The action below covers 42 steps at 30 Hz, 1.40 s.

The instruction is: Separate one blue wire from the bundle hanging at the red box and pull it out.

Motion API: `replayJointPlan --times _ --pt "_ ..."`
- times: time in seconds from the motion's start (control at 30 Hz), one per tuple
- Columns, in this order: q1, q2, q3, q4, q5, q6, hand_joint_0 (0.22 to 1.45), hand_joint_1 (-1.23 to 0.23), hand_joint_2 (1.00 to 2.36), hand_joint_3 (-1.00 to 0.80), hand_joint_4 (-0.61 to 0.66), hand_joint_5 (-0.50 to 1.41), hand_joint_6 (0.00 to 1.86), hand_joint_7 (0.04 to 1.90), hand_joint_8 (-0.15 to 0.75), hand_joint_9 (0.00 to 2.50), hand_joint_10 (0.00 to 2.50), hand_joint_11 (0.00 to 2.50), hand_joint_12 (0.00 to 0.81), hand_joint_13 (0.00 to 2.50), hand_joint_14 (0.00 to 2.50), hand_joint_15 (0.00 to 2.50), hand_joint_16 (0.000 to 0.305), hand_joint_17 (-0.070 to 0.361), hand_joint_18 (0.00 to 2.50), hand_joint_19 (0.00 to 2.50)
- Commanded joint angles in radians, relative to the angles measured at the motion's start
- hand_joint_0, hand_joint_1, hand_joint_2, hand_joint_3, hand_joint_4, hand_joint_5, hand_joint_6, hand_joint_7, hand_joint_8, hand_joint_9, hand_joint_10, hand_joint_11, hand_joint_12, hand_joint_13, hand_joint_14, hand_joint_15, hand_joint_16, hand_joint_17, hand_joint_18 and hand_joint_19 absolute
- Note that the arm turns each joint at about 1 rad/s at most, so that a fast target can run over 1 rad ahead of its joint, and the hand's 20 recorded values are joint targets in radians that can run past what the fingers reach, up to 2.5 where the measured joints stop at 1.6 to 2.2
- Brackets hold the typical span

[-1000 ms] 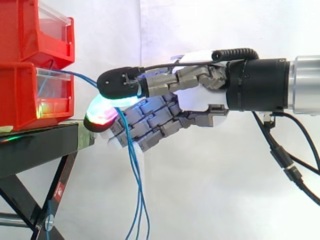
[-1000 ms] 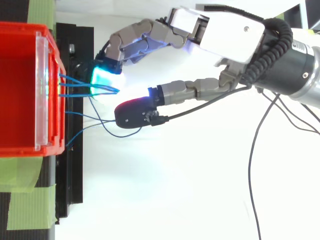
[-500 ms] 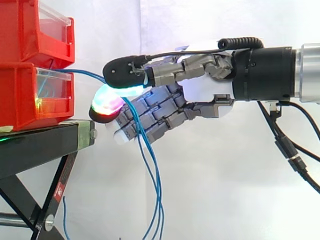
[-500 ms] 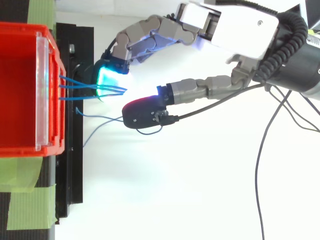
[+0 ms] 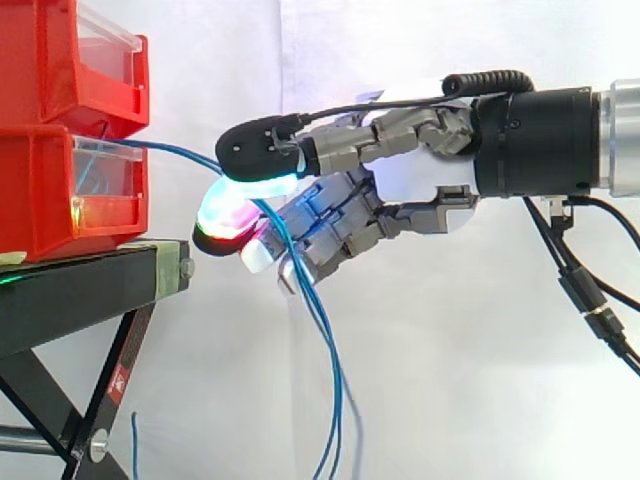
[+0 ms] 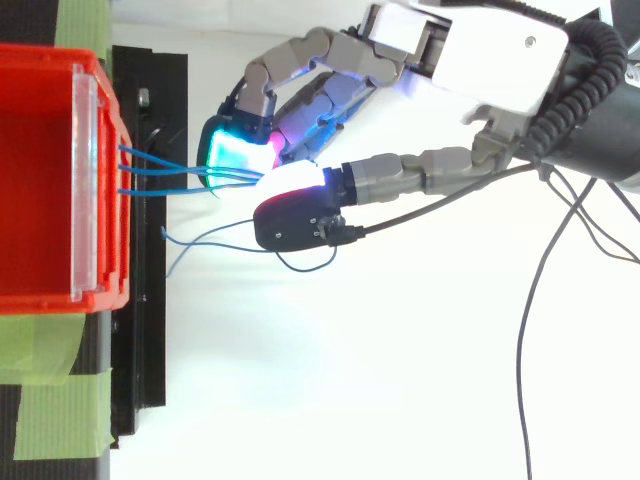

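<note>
Since the earlier frame I have drawn my hand (image 5: 420, 190) toward the right of the frame, away from the red box (image 5: 40, 200), and the fingers under my thumb have curled in tighter. My hand is closed in a pinch: in the top view the blue wires (image 6: 160, 170) run from the box front at left centre straight into the gap between my cyan pad (image 6: 232, 155) and my thumb (image 6: 295, 215). I count several strands entering that pinch, so I judge the single wire is not yet separated. In the side view one stretch of blue wire (image 5: 170, 152) lies almost level from the box at upper left to my thumb, and beyond the pinch the bundle (image 5: 325, 400) drops to the bottom centre of the frame. Two thinner loose strands (image 6: 215, 240) loop below my thumb, apart from the pinched ones. The held stretch lies along the left-to-right line, with the box at the left of the frame above the black stand (image 5: 80, 290), so the pull should go on rightward along that line.
</note>
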Motion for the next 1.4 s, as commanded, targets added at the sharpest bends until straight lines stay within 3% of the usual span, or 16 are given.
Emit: replayJointPlan --times 0.0,0.4,0.87,1.2,1.37 --pt "0.0 0.001 0.0 -0.009 0.001 0.001 0.63 -0.7 1.02 -0.16 0.19 -0.18 0.85 0.82 0.408 0.96 0.02 0.55 0.454 1.31 0.02 0.76 0.049 0.109 0.72 0.26" --pt "0.005 0.001 0.0 -0.018 -0.002 0.014 0.63 -0.69 1.02 -0.17 0.2 -0.19 0.84 0.82 0.412 1.03 0.02 0.66 0.445 1.47 0.03 1.02 0.049 0.109 0.72 0.27" --pt "0.003 0.004 0.0 -0.032 -0.003 0.051 0.63 -0.69 1.02 -0.16 0.2 -0.19 0.84 0.83 0.424 1.09 0.02 0.75 0.46 1.36 0.03 0.94 0.05 0.112 0.71 0.27" --pt "0.005 0.004 0.0 -0.034 -0.002 0.051 0.62 -0.68 1.02 -0.14 0.17 -0.19 0.85 0.82 0.366 0.84 0.02 0.88 0.493 1.14 0.02 0.85 0.051 0.115 0.7 0.28" --pt "0.005 0.005 0.0 -0.034 -0.002 0.051 0.61 -0.68 1.02 -0.12 0.16 -0.18 0.85 0.82 0.363 0.69 0.02 0.81 0.501 1.01 0.02 0.79 0.052 0.118 0.67 0.32"
